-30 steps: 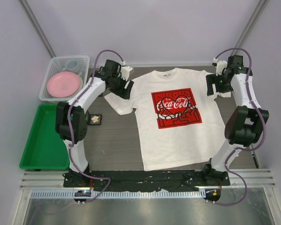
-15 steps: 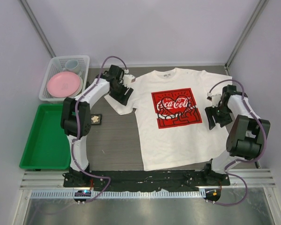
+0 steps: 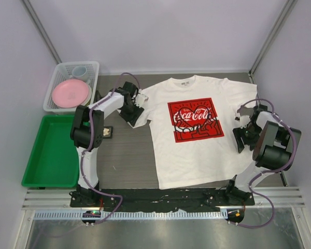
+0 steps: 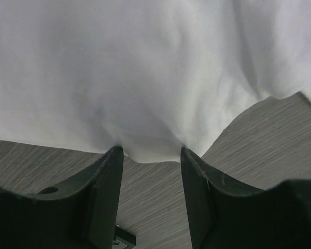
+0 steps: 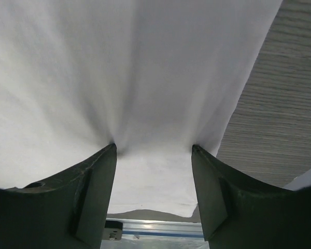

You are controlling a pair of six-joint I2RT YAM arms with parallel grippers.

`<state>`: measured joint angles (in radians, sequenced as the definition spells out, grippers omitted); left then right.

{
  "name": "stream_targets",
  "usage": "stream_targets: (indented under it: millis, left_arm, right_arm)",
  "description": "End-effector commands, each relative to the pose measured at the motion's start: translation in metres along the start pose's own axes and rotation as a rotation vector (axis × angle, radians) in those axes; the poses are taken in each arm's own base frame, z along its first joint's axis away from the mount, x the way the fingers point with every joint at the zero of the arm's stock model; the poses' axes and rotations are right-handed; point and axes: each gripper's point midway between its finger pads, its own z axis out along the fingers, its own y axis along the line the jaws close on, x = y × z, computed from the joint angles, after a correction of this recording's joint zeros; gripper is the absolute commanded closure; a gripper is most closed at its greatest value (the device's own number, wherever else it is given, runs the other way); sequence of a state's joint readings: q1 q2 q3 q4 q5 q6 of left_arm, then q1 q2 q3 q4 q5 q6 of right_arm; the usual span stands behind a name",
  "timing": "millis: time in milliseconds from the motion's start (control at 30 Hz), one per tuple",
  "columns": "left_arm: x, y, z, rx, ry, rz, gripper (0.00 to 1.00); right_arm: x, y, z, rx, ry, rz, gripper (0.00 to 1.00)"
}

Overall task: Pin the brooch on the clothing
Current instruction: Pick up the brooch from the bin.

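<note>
Shows the clothing (image 3: 192, 155) spread flat on the worktop (image 3: 124, 161), the brooch (image 3: 108, 132) lying apart to its left. Finds left claw (image 4: 149, 150) apart astride the left sleeve hem, right claw (image 5: 154, 148) apart, pressing the right edge.

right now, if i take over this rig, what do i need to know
Left gripper: fingers open, astride the hem of the T-shirt sleeve on its own side; no clamp visible.
Right gripper: fingers open, with cloth from the shirt's opposite edge between them; no clamp visible.
The T-shirt lies flat on the table, print up.
A small dark item, probably the brooch, lies on the table by the left arm, apart from the shirt.
Done: shirt laid out.
Left: pick up the brooch and pin it on.
</note>
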<state>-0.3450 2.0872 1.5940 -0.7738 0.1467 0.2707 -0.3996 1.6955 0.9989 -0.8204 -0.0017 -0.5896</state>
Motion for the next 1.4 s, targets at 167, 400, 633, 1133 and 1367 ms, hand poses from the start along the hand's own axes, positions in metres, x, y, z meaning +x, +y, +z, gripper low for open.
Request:
stream_targets:
  millis: [167,400,633,1133,1367]
  left_arm:
    - [-0.007,0.032,-0.001,-0.133,-0.005,0.007,0.49]
    - [-0.062,0.014,-0.108,-0.089,-0.319,0.003,0.27]
    - [-0.062,0.013,-0.221,-0.151,-0.637,-0.124,0.00]
    - [0.075,0.005,-0.160,-0.050,-0.181,0.123,0.04]
    - [0.100,0.013,-0.123,0.052,0.009,0.273,0.22]
  right_arm:
    - [-0.004,-0.011,-0.024,0.062,-0.060,-0.030,0.30]
    - [-0.067,-0.008,-0.118,0.065,-0.373,-0.072,0.09]
    - [-0.148,0.020,-0.225,0.192,-0.744,-0.152,0.00]
    - [-0.203,0.130,-0.251,-0.199,-0.938,-0.209,0.00]
    - [-0.179,0.177,-0.213,-0.364,-0.853,-0.193,0.03]
